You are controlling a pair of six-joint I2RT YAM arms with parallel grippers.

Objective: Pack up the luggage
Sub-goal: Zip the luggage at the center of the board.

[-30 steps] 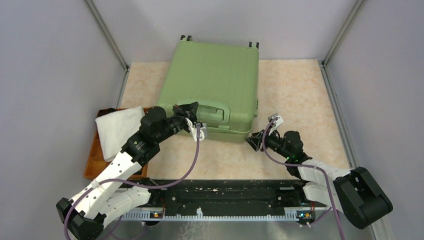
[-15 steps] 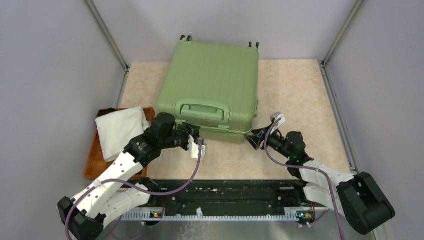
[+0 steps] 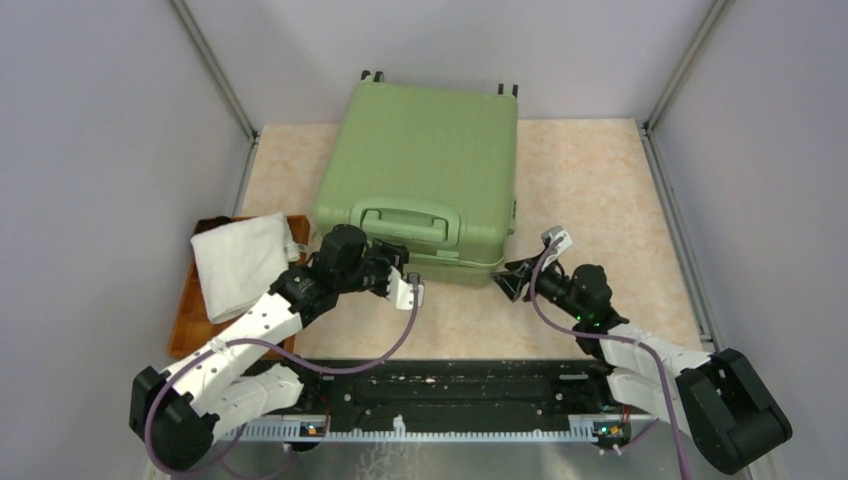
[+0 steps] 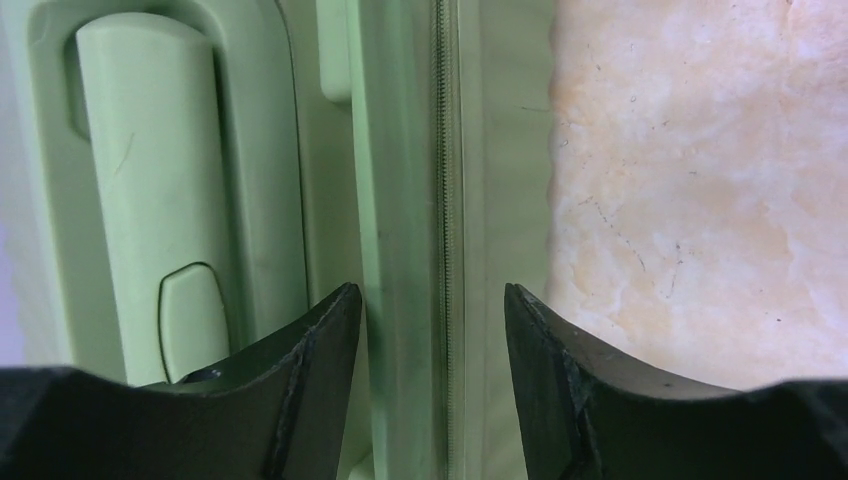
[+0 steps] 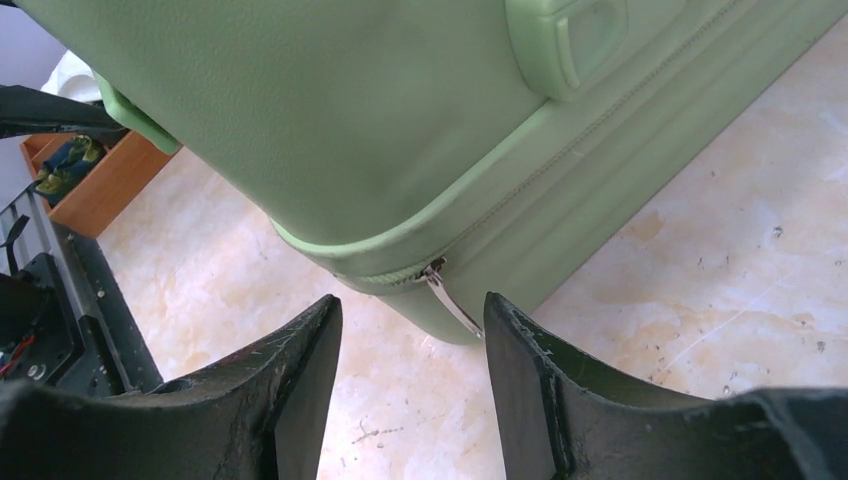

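Beige tabletop (image 3: 600,190); left pincer (image 4: 430,305), right pincer (image 5: 412,305) reach low, parted, by luggage (image 3: 425,140).

The luggage (image 3: 425,140) is light green and ribbed, the tabletop (image 3: 600,190) beige and marbled, the cloth (image 3: 238,262) white, its tray (image 3: 183,325) orange-brown

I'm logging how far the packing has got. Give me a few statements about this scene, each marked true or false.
1. The luggage lies shut on the table. True.
2. The left hand grips the handle. False: it is open and holds nothing, and sits at the zipper seam beside the handle.
3. A zipper pull hangs at the luggage corner in front of the open right hand. True.
4. The white cloth is packed inside the luggage. False: it lies on the orange tray, left of the luggage.
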